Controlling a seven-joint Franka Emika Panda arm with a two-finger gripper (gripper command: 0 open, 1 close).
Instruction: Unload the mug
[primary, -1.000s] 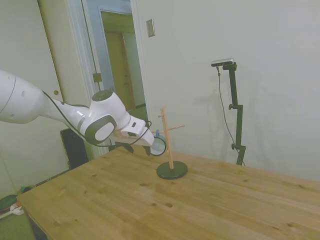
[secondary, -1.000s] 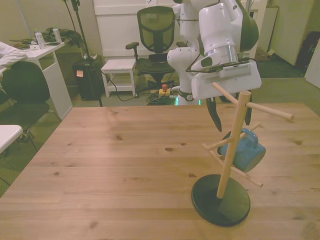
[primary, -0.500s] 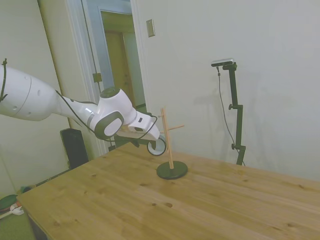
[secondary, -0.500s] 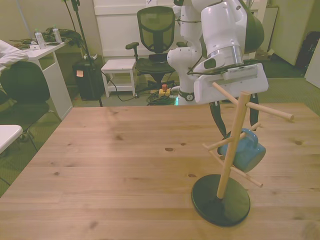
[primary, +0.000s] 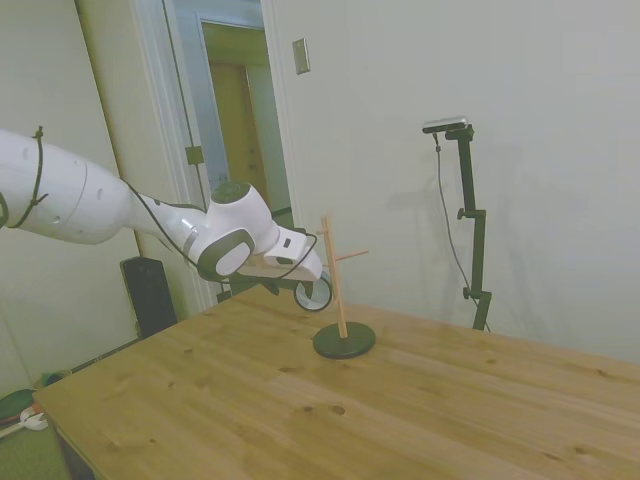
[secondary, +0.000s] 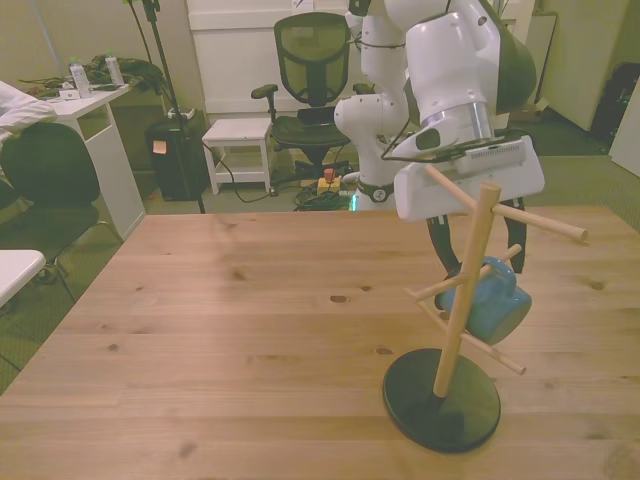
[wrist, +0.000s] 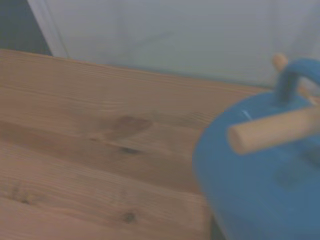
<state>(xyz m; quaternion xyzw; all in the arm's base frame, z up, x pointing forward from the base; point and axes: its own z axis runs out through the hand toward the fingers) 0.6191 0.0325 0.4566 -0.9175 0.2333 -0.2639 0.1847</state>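
Front view: I see the mug hanging by its handle on the peg stand; the gripper straddles it, fingers spread, not clamped.

Glossy white, rounded arm links with dark grey joint rings. Thin black cable looped along the forearm and tied round the upper link. Flat white wrist block with a ribbed strip on its face. Dark, narrow fingers below.
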